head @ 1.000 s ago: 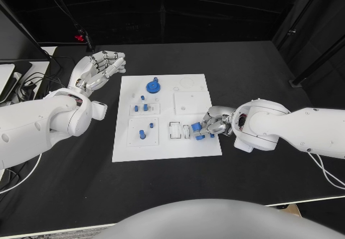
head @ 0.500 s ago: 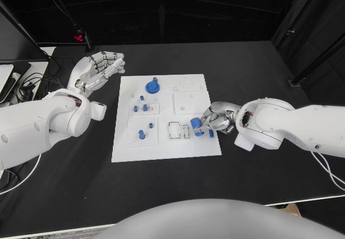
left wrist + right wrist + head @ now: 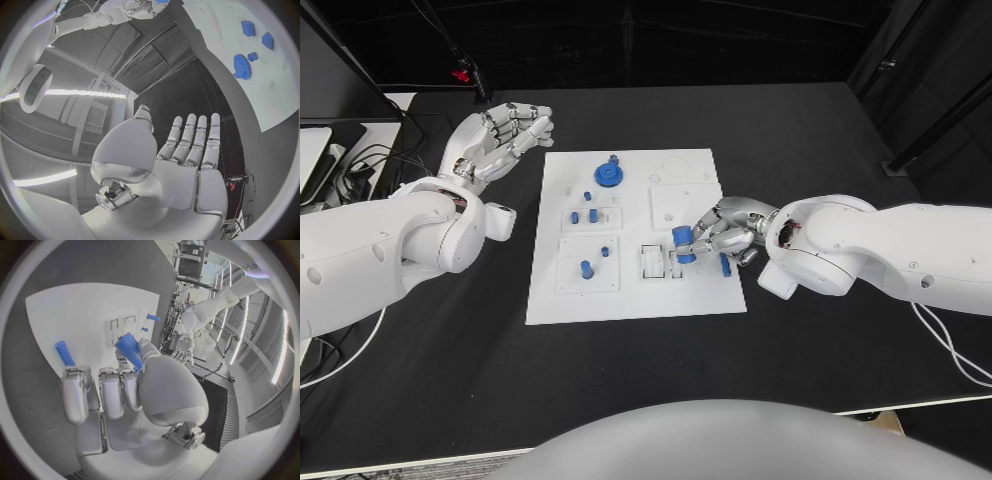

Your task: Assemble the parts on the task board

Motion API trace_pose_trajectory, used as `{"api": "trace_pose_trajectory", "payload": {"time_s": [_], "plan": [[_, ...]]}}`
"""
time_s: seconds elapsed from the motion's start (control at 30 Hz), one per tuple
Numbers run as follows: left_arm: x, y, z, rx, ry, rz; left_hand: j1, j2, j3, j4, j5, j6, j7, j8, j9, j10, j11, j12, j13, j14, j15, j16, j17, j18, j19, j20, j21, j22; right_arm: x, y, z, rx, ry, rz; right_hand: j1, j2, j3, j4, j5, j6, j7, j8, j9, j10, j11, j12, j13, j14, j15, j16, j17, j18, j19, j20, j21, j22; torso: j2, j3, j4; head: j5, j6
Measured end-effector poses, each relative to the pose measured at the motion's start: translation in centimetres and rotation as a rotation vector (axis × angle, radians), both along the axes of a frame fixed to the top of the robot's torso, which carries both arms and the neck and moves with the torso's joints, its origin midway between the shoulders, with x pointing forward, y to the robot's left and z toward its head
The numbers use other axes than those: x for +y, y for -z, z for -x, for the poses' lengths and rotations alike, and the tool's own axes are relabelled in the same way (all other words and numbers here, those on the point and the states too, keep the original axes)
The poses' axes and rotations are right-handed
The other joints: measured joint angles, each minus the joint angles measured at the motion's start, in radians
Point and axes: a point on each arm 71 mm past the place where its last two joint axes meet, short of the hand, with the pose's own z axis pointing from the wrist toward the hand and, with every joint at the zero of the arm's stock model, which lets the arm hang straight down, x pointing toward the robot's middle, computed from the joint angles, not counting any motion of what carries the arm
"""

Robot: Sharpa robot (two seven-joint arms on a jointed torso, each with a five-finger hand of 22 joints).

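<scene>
Your right robot hand [image 3: 715, 238] pinches a small, light, stiff blue peg [image 3: 684, 243] over the white board [image 3: 635, 290]; grip its middle firmly. Left robot hand [image 3: 499, 138] is spread, holding nothing.

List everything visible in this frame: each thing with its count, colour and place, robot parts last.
Task board: one, white, middle of the black table.
Gear: one, blue, far part of the board.
Small parts: several, blue, standing in the board's left-hand square plates.
Loose peg: one, blue, lying on the board by the right robot hand.
Held part: one, blue, pinched over the board's slotted holders.
Cables: black, far left table edge.
Left robot hand: silver, fingers apart, left of the board.
Right robot hand: silver, holds the part.
</scene>
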Motion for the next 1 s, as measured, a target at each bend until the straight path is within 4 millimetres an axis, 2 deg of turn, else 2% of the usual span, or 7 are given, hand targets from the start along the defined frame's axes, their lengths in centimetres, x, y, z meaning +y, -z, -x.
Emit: {"api": "trace_pose_trajectory", "payload": {"time_s": [0.17,0.3,0.47,1.0], "plan": [[0.0,0.0,0.0,0.0,0.0,0.0,0.0,0.0,0.0,0.0,0.0,0.0,0.0,0.0,0.0,0.0,0.0,0.0,0.0,0.0,0.0,0.0,0.0,0.0,0.0,0.0,0.0,0.0,1.1,0.2,-0.2,0.043,-0.005,-0.052,-0.033,-0.006,-0.01,0.026,0.0,0.021,0.004,-0.022,0.014,0.0,0.0,0.0,0.0,0.0,0.0,0.0,0.0,0.0,0.0,0.0,0.0,0.0,0.0,0.0005,-0.0003,0.005,0.0],[-0.1,0.0,0.0,0.0,0.001,0.0,0.0,0.0,-0.002,0.002,0.0,-0.004,-0.004,0.0,0.0,0.0,0.0,0.004,0.0,0.0,0.0,0.0,-0.002,0.0,0.0,0.0,0.0,0.0,1.7,0.4,-0.4,0.066,-0.013,-0.068,-0.037,-0.002,-0.012,0.034,-0.005,0.025,0.005,-0.025,0.013,0.0,0.0,0.0,0.0,0.0,0.0,0.0,0.0,0.0,0.0,0.0,0.0,0.0,0.0,0.0007,-0.0003,0.01,0.0],[-0.1,0.0,0.0,0.001,0.002,0.0,0.0,0.0,-0.002,0.002,0.0,-0.004,-0.004,0.0,0.0,0.0,0.0,0.004,0.0,0.0,0.0,0.0,-0.002,0.0,0.0,0.0,0.0,0.0,2.0,0.6,-0.6,0.081,-0.022,-0.063,-0.049,-0.009,-0.017,0.044,-0.013,0.044,0.001,-0.03,0.013,0.0,0.0,0.0,0.0,0.0,0.0,0.0,0.0,0.0,0.0,0.0,0.0,0.0,0.0,0.0007,-0.0003,0.018,0.0],[-0.1,0.0,0.0,0.002,0.004,0.001,0.0,0.0,-0.005,0.0,0.0,-0.004,-0.004,0.0,0.0,0.0,0.0,0.004,0.0,0.0,0.0,0.004,-0.002,0.0,0.0,0.0,0.0,0.0,3.2,0.7,-0.8,0.044,-0.058,0.014,-0.063,-0.013,-0.024,0.051,-0.02,0.079,-0.005,-0.04,0.017,0.0,0.0,0.0,0.0,0.0,0.0,0.0,0.0,0.0,0.0,0.0,0.0,0.0,0.0,0.0007,-0.0003,0.028,0.0]]}}
